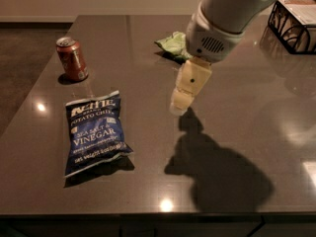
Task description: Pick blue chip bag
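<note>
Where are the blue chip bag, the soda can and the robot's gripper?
blue chip bag (94, 135): camera view, middle of its printed front.
soda can (72, 59): camera view, its red side.
gripper (178, 105): camera view, its tip, hovering right of the bag.

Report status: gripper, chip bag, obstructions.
Cream two-finger gripper over mid-table. Dark navy crinkly chip bag lies flat, apart from it, untouched. Nothing between them; red soda can stands beyond bag.
</note>
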